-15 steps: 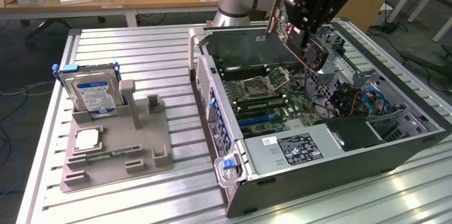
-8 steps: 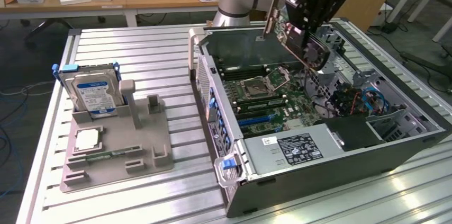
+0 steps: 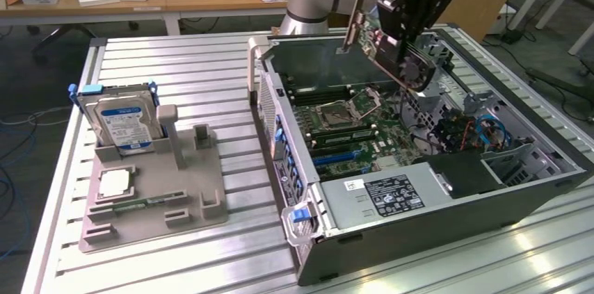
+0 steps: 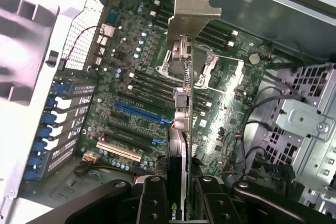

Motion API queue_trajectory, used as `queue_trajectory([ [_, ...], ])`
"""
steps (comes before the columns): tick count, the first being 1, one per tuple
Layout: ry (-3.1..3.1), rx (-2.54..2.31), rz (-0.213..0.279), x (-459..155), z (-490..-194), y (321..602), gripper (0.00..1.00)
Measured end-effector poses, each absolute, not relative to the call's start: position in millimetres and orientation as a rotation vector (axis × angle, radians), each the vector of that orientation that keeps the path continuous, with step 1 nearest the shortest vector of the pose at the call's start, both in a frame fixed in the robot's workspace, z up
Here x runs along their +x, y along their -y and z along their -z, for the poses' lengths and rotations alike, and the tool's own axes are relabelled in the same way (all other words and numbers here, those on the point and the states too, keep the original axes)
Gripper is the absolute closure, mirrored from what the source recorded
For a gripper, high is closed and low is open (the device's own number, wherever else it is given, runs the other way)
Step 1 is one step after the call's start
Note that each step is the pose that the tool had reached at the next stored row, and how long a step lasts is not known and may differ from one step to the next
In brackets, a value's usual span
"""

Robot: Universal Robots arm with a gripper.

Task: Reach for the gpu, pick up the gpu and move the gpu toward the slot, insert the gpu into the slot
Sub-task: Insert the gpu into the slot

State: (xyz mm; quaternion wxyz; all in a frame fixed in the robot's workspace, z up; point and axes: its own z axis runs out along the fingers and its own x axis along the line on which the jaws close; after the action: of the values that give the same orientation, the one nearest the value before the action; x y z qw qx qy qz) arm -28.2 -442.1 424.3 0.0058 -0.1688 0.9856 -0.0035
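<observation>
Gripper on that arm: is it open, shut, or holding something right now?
Gripper: closed on the gpu, holding it in the air over the open computer case.

We see the thin green gpu [image 3: 376, 40], with black fan cooler and silver bracket, clamped tilted between the fingers [image 4: 154, 200]. The long blue plastic slot [image 4: 140, 113] lies beyond them, apart from it.

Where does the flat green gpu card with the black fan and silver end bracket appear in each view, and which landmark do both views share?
Exterior view: the green gpu card hangs tilted above the open grey computer case, upper right of centre.
Wrist view: the card is seen edge-on over the green motherboard.
Shared landmark: the square silver CPU socket on the motherboard.
</observation>
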Motion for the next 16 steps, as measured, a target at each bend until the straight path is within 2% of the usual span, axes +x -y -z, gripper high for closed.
queue_trajectory([
  [16, -3.040, -0.746, 0.009, -28.2, -424.2, 442.2, 0.74],
])
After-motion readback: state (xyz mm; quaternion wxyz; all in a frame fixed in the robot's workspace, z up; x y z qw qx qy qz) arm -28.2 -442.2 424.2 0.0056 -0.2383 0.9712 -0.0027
